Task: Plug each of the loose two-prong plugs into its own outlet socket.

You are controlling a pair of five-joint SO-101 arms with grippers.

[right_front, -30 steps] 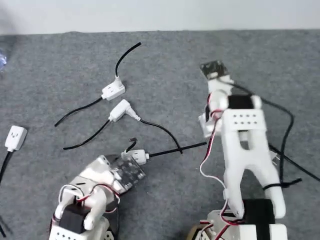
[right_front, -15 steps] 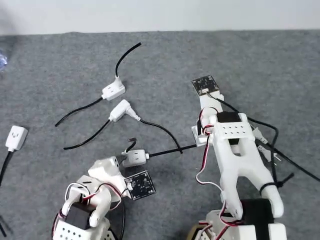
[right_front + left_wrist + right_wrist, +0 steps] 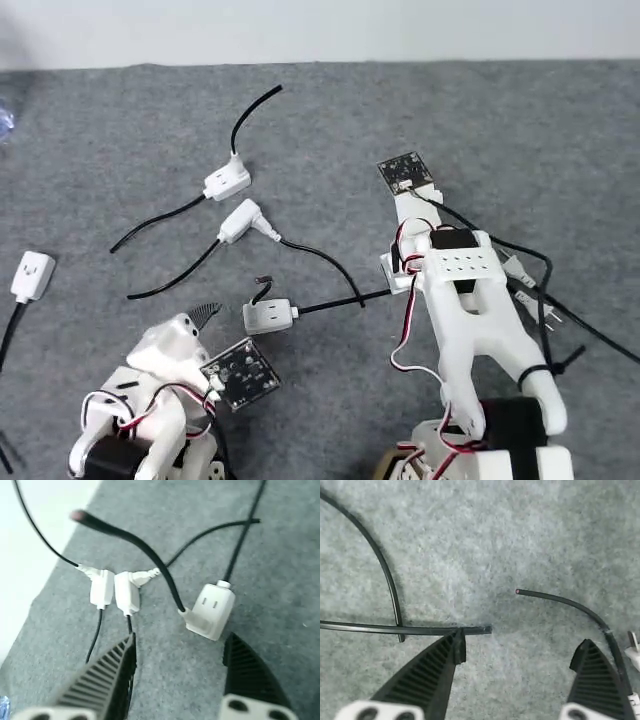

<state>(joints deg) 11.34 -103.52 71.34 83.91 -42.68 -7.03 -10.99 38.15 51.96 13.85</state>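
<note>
A white outlet socket point(image 3: 270, 317) on a short black cable lies just ahead of my left gripper point(image 3: 181, 640), which is open; its two slots point(image 3: 212, 609) face the camera between the spread fingers. Farther off lie two more white sockets, side by side, each with a plug in it. A fourth socket point(image 3: 30, 275) sits at the left edge. My right gripper point(image 3: 522, 642) hangs open over bare carpet and two loose cable ends point(image 3: 487, 629). A two-prong plug point(image 3: 530, 295) lies beside the right arm, and its edge point(image 3: 632, 650) is seen in the right wrist view.
Black cables point(image 3: 320, 262) cross the grey carpet point(image 3: 120, 130) between the two arms. The right arm's own cable point(image 3: 560, 260) loops over the plug area. A pale wall edge runs along the back.
The left arm has drawn back from the near socket, which has not moved. The right arm has only come down a little.
</note>
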